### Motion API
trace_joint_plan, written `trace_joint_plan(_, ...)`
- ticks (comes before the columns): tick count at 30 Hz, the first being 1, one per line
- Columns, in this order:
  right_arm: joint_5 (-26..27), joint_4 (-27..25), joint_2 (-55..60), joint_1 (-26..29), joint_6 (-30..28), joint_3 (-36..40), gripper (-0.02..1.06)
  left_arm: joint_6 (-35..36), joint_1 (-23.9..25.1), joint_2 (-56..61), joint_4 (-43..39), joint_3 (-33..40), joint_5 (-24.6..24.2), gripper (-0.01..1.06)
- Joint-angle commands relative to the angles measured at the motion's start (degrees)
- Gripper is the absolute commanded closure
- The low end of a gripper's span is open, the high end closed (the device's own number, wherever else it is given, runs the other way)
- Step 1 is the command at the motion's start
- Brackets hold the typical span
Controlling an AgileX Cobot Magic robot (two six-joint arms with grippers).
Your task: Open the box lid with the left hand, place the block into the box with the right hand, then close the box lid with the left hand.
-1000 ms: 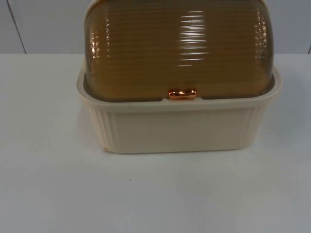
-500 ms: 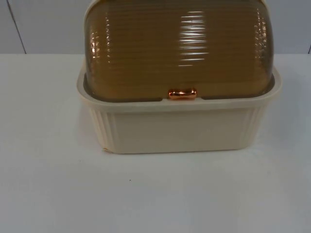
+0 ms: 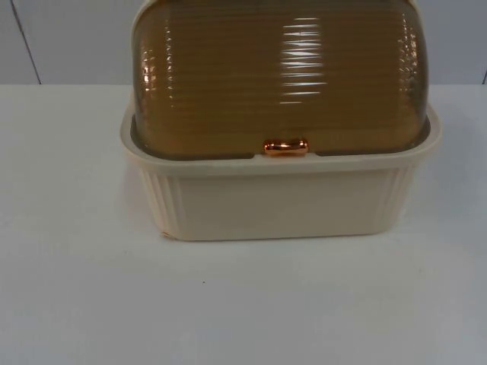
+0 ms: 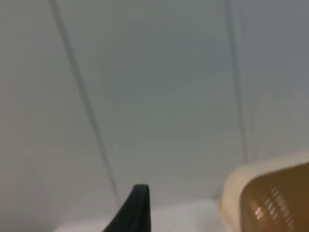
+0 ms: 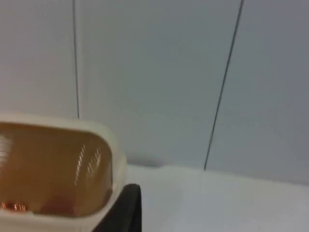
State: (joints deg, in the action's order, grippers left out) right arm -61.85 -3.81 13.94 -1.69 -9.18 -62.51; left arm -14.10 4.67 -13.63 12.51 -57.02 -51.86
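You have the box (image 3: 278, 201) standing at the middle of the table (image 3: 68, 289), its cream base ribbed at the corners and its front wall facing 6 o'clock. The lid (image 3: 278, 76) is down: an amber, ribbed, see-through dome that sits inside the base's rim all the way round. A small copper handle (image 3: 286, 147) sits at the lid's front edge, at 6 o'clock on the dome, just above the cream rim. Behind the box, at 12 o'clock, the table ends at the grey wall (image 3: 68, 38).

From the left wrist you see a corner of the box (image 4: 270, 198), cream frame around amber lid, with the wall (image 4: 154, 87) beyond it. One black fingertip (image 4: 137, 208) of the left gripper stands near that corner and apart from it; you cannot tell how wide that gripper stands, and nothing shows in its hold.

From the right wrist you see another lid corner (image 5: 53, 164) in its cream frame. A black fingertip (image 5: 126, 208) of the right gripper stands just beside it; whether they touch cannot be told, nor that gripper's opening.
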Motion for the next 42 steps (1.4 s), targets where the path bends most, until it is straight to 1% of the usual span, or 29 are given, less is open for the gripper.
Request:
trace_joint_plan(1,-1.45,1.05,-0.7,-0.23,0.83,2.65,0.05,6.42,-0.08,0.65,-5.77,2.9,-1.4,0.0)
trace_joint_plan(2,-1.56,1.05,-1.05,-0.23,0.83,4.22,0.05,9.25,-0.08,1.02,-7.35,4.98,-1.83,0.0)
trace_joint_plan(3,-1.56,1.05,-1.05,-0.23,0.83,4.22,0.05,9.25,-0.08,1.02,-7.35,4.98,-1.83,0.0)
trace_joint_plan(4,-1.54,0.79,-2.09,-0.23,1.4,7.96,0.05,12.7,-0.08,1.83,-8.53,8.78,-2.12,0.0)
trace_joint_plan(7,-1.54,0.71,-3.65,-0.23,2.28,14.12,0.05,13.07,-0.08,3.33,-9.01,14.48,-4.35,0.0)
trace_joint_plan(8,-1.54,0.71,-4.43,-0.23,2.28,16.71,0.05,13.07,-0.08,3.61,-9.01,15.25,-4.73,0.0)
trace_joint_plan(9,-1.54,0.71,-4.43,-0.23,2.28,16.71,0.05,13.07,-0.08,3.61,-9.01,15.25,-4.73,0.0)
trace_joint_plan(12,-1.54,0.71,-6.48,-0.23,3.47,24.41,0.05,13.07,-0.08,5.32,-9.54,19.25,-6.49,0.0)
trace_joint_plan(14,-1.54,0.71,-7.54,-0.23,4.0,27.69,0.05,13.07,-0.08,5.82,-10.58,20.42,-7.65,0.0)
trace_joint_plan(15,-1.54,0.71,-7.54,-0.23,4.0,27.69,0.05,13.07,-0.08,5.82,-10.58,20.42,-7.65,0.0)
trace_joint_plan(17,-1.44,0.71,-8.32,-0.23,4.0,30.21,0.05,13.07,-0.08,5.97,-12.51,22.03,-7.88,0.0)
trace_joint_plan(23,-0.21,0.71,-8.45,-0.23,4.0,32.83,0.05,13.07,-0.08,6.14,-12.12,25.03,-7.88,0.0)
trace_joint_plan(26,-0.03,0.71,-8.45,-0.23,4.11,32.85,0.05,13.07,-0.08,6.14,-11.96,27.04,-7.88,0.0)
trace_joint_plan(28,-0.03,0.71,-8.45,-0.23,4.11,32.85,0.05,13.07,-0.2,6.14,-11.96,28.32,-9.44,0.0)
trace_joint_plan(30,-0.03,0.71,-8.45,-0.23,4.11,32.85,0.05,13.07,-0.43,6.24,-12.08,28.55,-9.66,0.0)
trace_joint_plan(34,-0.03,0.71,-8.45,-0.23,4.04,32.85,0.05,12.87,-4.31,6.81,-12.08,28.67,-9.7,0.0)
trace_joint_plan(36,-0.03,0.71,-8.45,-0.23,4.31,32.85,0.05,12.87,-5.49,6.94,-12.08,28.67,-9.7,0.0)
trace_joint_plan(42,-0.03,0.71,-8.45,-0.23,4.31,32.85,0.05,12.87,-5.76,6.94,-12.08,28.67,-9.7,0.0)
